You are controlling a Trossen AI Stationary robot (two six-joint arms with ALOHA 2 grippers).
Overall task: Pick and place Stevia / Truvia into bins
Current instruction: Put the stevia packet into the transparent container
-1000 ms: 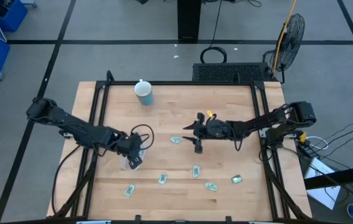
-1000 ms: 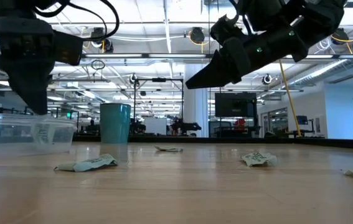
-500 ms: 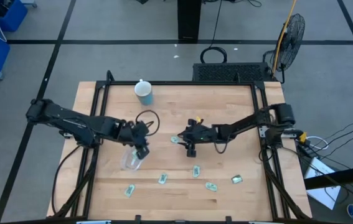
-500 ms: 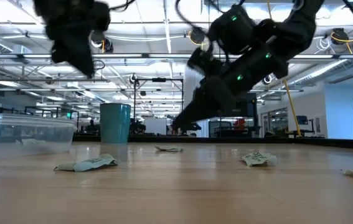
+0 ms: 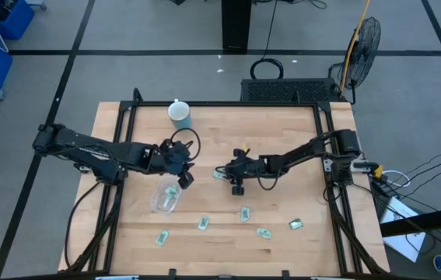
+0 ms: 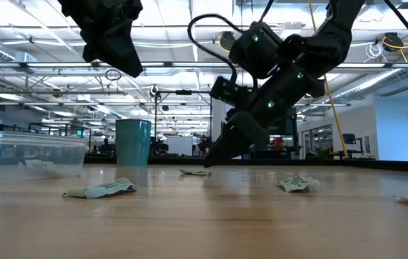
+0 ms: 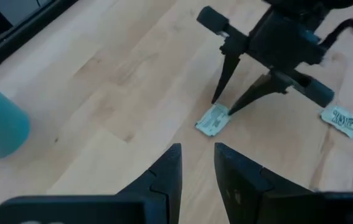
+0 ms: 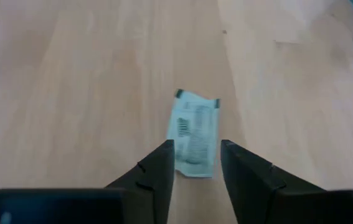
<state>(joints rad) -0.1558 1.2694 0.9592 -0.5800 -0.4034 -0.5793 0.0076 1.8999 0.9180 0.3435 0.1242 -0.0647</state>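
Several pale green and white packets lie flat on the wooden table. One packet lies between the fingers of my open right gripper, whose tips slant down to the table beside it. Other packets lie nearer the near edge. The clear tub stands on the table with a packet on its floor. My left gripper hovers high, empty and open, between the tub and the right gripper. My right gripper has one fingertip at each long side of the packet, coming down at a slant from the table's right. The packet lies flat on the table. Whether the tips touch it, I cannot tell.
A blue-green cup with a white inside stands near the far edge. More packets lie by the near edge. Black frame rails run along the table's left and right sides.
My left gripper rose from over the tub and moved toward the table's right and far side. The packet seen under it in the tub now lies on the tub's floor. My right gripper moved toward the table's left and came down around a packet.
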